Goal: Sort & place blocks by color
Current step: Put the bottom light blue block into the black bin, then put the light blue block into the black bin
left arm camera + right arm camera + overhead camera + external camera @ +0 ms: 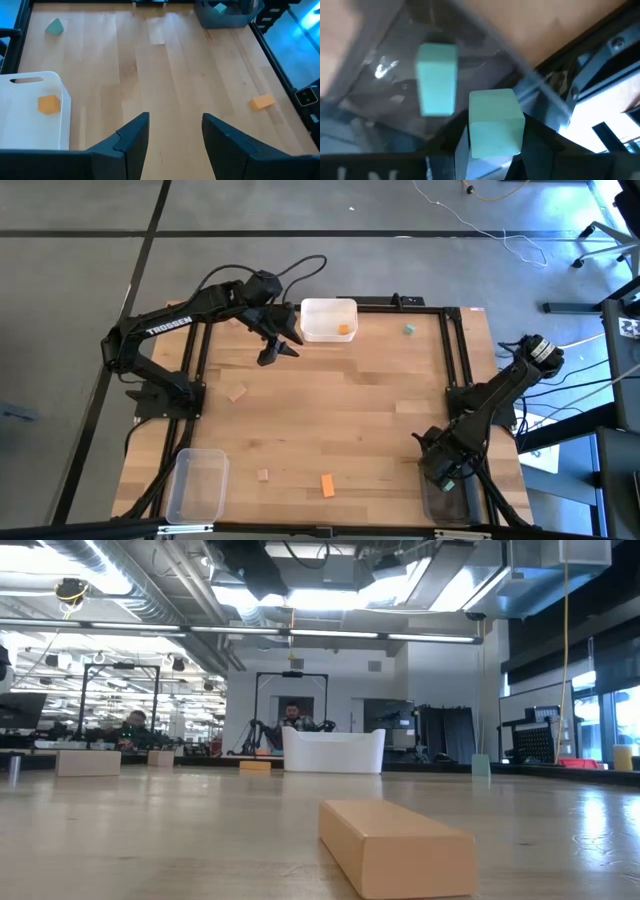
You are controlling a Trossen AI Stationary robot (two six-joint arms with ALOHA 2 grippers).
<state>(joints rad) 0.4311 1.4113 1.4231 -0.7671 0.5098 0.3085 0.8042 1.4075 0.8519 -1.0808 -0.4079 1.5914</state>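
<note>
My right gripper [446,470] hovers over the clear bin [452,502] at the table's near right corner, shut on a teal-green block [495,120]. Another teal-green block [437,77] lies on the floor of that bin [385,100]. My left gripper [277,348] stands open and holds nothing, raised beside the white bin [328,320] at the far edge, in which an orange block [344,330] lies. Loose on the table are a teal block [409,330], three tan blocks [237,393] [263,475] and an orange bar [327,485]. My right gripper pinches the teal-green block by two opposite sides [492,137] between its two fingers. The fingers come steeply from above. The block is lifted clear, above the clear bin and next to the block that lies in it.
A second clear bin [195,485] stands at the near left corner. A black frame [462,360] runs along the table's sides. The middle of the wooden table [350,410] is bare. In the low view the orange bar [395,845] lies close in front.
</note>
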